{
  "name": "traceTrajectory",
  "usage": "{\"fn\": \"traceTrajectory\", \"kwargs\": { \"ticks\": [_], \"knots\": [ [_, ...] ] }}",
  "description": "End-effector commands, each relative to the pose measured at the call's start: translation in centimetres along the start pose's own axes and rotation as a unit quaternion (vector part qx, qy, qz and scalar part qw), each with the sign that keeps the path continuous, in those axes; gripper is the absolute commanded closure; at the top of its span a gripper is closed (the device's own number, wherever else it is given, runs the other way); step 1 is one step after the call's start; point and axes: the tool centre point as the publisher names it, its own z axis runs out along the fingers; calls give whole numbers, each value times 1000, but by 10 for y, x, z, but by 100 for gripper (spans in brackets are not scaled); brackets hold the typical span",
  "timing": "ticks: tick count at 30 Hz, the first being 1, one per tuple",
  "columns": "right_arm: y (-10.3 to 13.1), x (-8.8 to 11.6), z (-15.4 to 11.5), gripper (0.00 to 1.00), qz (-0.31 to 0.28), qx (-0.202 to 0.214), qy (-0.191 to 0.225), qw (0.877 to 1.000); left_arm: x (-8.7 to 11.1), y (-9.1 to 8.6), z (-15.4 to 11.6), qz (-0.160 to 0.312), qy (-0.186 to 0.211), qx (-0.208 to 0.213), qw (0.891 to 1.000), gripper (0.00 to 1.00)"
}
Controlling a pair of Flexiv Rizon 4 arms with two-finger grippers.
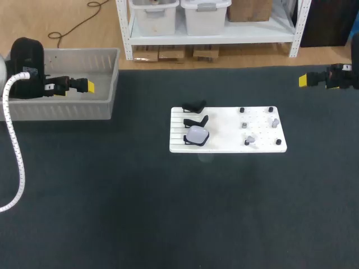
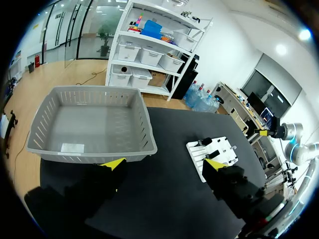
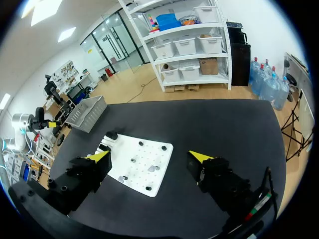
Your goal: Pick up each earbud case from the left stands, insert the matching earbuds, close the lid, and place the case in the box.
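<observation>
Left arm (image 1: 27,67): it is seen coming in from the left edge, a white ribbed hose hanging from it down to the table.
Left gripper (image 1: 86,86): it is held over the inside of the box, near its right wall. In the left wrist view (image 2: 164,164) its yellow-tipped fingers (image 2: 113,164) are spread wide and nothing is held between them.
Grey slatted box (image 1: 56,110): it is set at the far left of the table. In the left wrist view (image 2: 144,124) it lies ahead of the gripper, with a pale label lying on its floor.
Table (image 1: 140,213): it is covered by a dark mat.
White board (image 1: 224,131): it is laid flat near the middle of the table, well apart from the box. It is also seen ahead of the right gripper (image 3: 142,172).
Black stands (image 1: 194,105): three are lined up on the board's slotted left part.
Earbud case (image 1: 197,134): pale and rounded, it is seated on the nearest of the three stands, lid state not to be told.
Small grey pieces (image 1: 248,140): they are set among black pegs on the board's right half, too small to be named.
Right gripper (image 1: 303,80): it is held at the far right edge of the table, well apart from the board. In the right wrist view (image 3: 149,156) its fingers are parted wide and grasp nothing.
</observation>
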Motion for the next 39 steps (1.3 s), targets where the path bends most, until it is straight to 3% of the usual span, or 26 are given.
{"fn": "traceTrajectory", "kwargs": {
  "ticks": [1, 23, 28, 32, 35, 39],
  "knots": [
    [0, 0, 0, 0, 0, -1, 0, 1000, -1, -1, 0, -1, 3, -4, 1000, 0],
    [0, 0, 0, 0, 0, -1, 0, 1000, -1, -1, 0, -1, 3, -4, 1000, 0],
    [0, 0, 0, 0, 0, -1, 0, 1000, -5, -11, -4, 51, -5, 43, 998, 0],
    [0, 0, 0, 0, 0, -1, 0, 1000, -7, -18, -8, 115, -6, 84, 990, 0],
    [0, 0, 0, 0, 0, -1, 0, 1000, -8, -22, -8, 160, -1, 114, 981, 0],
    [0, 0, 0, 0, 0, -1, 0, 1000, -8, -28, -8, 225, 1, 182, 957, 0]
  ]
}}
